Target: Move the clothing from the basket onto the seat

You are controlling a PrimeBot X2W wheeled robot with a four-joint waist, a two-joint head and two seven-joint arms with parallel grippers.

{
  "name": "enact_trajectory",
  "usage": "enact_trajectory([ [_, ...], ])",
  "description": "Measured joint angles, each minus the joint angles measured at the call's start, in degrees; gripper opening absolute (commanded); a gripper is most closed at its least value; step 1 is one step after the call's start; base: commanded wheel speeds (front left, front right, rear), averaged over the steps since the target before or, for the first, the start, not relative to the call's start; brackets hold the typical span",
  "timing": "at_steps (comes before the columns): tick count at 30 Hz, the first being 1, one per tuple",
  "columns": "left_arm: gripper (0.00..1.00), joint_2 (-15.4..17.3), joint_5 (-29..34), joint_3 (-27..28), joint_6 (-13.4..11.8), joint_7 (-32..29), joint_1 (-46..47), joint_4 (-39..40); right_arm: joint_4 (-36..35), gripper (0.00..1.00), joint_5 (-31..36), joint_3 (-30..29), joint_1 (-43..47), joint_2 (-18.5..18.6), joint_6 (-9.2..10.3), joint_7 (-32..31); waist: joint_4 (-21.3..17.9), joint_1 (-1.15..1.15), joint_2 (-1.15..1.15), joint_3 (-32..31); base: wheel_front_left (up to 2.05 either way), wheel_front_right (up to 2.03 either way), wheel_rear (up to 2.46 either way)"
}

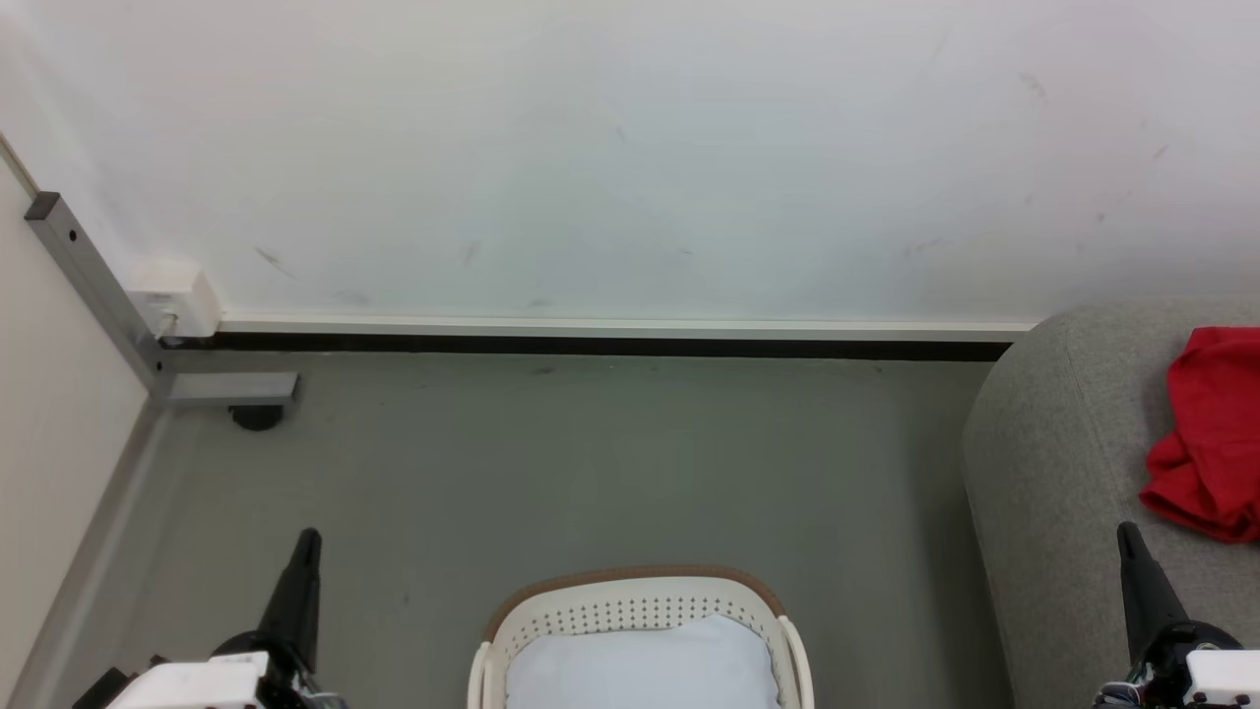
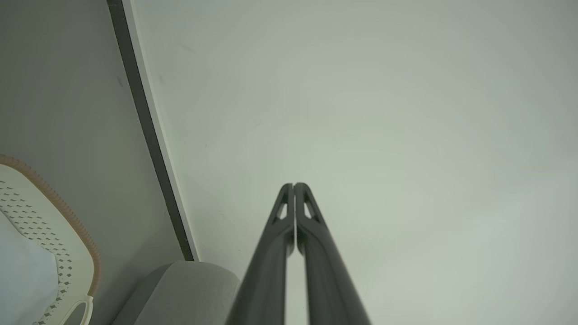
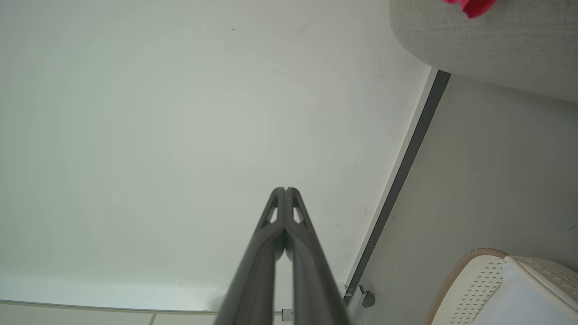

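Clothing (image 1: 1213, 433) lies bunched on the seat (image 1: 1063, 473), back from its rounded edge, while the left gripper (image 1: 308, 539) and right gripper (image 1: 1126, 534), fingers pressed together and empty, flank the basket (image 1: 640, 599) holding a pale sheet (image 1: 640, 665).

Soft, even indoor light; bright, no glare, shadows barely there.
Head view sharp edge to edge. Wrist views softer: left fingers (image 2: 264, 289) and right fingers (image 3: 253, 289) blur toward 6 o'clock. Skirting (image 2: 149, 135) bows slightly in the left wrist view. Wall (image 2: 361, 113) reads greenish, dimmer toward the corners.
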State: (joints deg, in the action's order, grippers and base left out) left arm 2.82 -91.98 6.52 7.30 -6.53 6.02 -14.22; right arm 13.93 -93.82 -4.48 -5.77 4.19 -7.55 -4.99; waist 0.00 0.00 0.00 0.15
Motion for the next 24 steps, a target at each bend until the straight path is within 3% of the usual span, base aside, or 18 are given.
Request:
enact_trajectory([
  [24, 0.0, 0.0, 0.0, 0.0, 0.0, 0.0, 0.0, 0.0, 0.0, 0.0, 0.1, -0.5, 0.0, -0.3, 0.0, -0.3, 0.0, -0.01, 0.0, 0.0, 0.0, 0.0, 0.0],
])
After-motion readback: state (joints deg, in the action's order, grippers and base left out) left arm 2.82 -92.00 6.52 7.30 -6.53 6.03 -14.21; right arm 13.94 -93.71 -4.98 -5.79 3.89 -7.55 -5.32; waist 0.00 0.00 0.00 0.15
